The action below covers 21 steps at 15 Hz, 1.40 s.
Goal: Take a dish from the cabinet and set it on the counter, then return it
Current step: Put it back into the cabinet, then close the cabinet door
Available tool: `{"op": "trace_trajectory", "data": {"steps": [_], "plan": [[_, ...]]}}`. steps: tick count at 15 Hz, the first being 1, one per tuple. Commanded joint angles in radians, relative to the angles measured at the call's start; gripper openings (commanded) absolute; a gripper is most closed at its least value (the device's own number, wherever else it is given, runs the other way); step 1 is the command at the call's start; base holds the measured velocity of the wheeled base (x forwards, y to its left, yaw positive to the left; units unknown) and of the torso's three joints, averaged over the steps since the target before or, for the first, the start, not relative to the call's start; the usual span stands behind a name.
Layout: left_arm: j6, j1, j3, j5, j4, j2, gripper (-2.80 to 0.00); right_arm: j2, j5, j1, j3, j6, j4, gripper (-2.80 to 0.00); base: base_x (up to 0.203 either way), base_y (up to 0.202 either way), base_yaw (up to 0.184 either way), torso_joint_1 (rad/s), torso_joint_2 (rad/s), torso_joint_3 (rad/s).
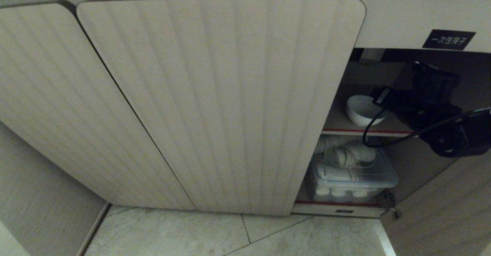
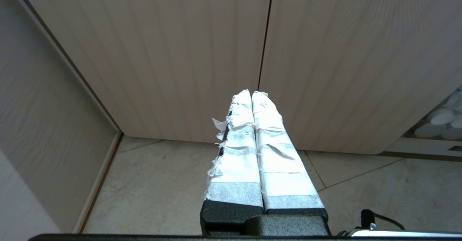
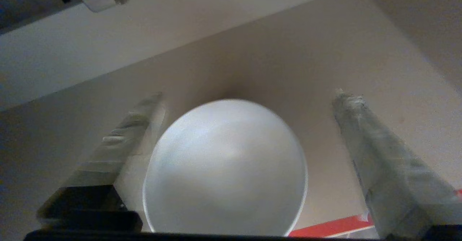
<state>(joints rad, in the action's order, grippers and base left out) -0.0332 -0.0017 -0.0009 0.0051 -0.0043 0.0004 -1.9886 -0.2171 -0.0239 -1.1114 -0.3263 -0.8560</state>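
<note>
Right gripper (image 3: 245, 96) spread wide around the dish (image 3: 225, 169) on the cabinet's upper shelf, nothing pinched.

Fingers (image 3: 382, 161) stand on either side of the dish with gaps on both sides, not touching; the dish (image 1: 362, 110) sits upright on the red-edged shelf (image 1: 368, 131) in the open right bay of the cabinet (image 1: 222, 102), arm reaching in from the right. Left gripper (image 2: 251, 95) parked low by the closed doors, fingers pressed together, empty. Below the shelf: clear bin (image 1: 353, 177) of stacked cups. Risks, my read: a finger clipping the rim could shove the dish back or tip it off the shelf edge onto the bin; smooth ceramic could slip if pinched off-centre; wrist could hit the door edge or cabinet top.
</note>
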Motion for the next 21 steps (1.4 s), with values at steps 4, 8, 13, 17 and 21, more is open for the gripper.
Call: {"op": "trace_trajectory", "data": {"steps": [4,8,13,17,21], "plan": [[-0.001,0.0,-0.001,0.001,0.0,0.0,-2.8,0.034,-0.001,0.001,0.074,0.027,-0.049,-2.8,0.0,0.0,0.0,0.0,0.0,0.0],[-0.001,0.002,-0.001,0.001,0.0,0.0,-2.8,0.048,-0.002,0.001,0.095,0.029,-0.049,-2.8,0.0,0.0,0.0,0.0,0.0,0.0],[-0.001,0.0,0.001,0.001,0.0,0.0,-2.8,0.085,-0.003,0.001,0.178,0.06,-0.063,-2.8,0.0,0.0,0.0,0.0,0.0,0.0],[-0.001,0.0,0.001,0.001,0.0,0.0,-2.8,0.151,-0.002,0.002,0.263,0.086,-0.071,-2.8,0.0,0.0,0.0,0.0,0.0,0.0],[-0.001,0.0,-0.001,0.001,0.0,0.0,-2.8,0.24,-0.002,0.002,0.378,0.085,-0.072,-2.8,0.0,0.0,0.0,0.0,0.0,0.0]]}}
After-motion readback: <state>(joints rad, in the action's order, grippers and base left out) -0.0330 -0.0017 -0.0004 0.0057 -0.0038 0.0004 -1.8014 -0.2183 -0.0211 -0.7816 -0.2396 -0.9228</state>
